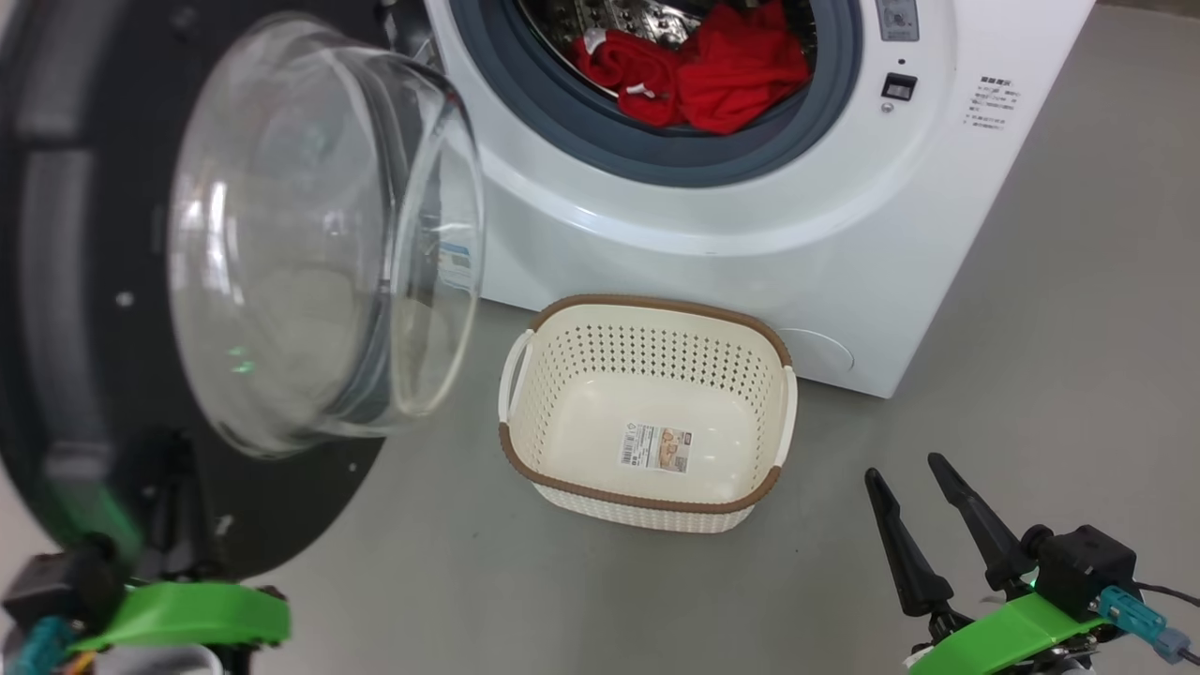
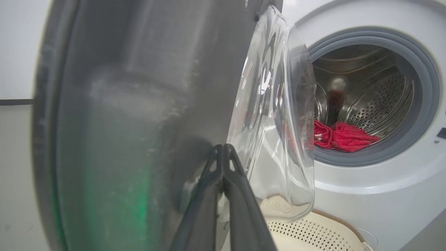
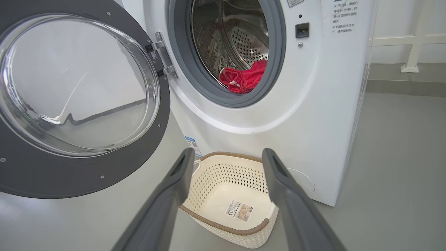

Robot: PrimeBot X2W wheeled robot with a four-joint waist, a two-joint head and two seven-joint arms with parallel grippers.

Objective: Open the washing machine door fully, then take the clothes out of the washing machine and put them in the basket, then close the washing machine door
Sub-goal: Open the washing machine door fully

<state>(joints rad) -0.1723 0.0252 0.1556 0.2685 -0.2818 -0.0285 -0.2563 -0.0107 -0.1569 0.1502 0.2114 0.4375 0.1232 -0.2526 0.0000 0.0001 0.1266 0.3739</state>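
Left gripper (image 2: 222,150), fingers shut together and empty, seems to touch the stiff washing machine door (image 3: 87,174), which stands open; right gripper (image 1: 905,469) is spread wide, empty. Basket (image 1: 647,302) sits below. Clothes (image 1: 741,75) lie in the drum (image 3: 237,42), likely soft and light: pinch a raised fold.

My right gripper (image 3: 228,153) has its fingers spread wide, holding nothing, and they frame the basket (image 3: 223,228) (paper label on its base). The washing machine door (image 3: 80,177) stands open at left. Red clothes (image 3: 244,78) lie inside the washing machine (image 3: 313,122).
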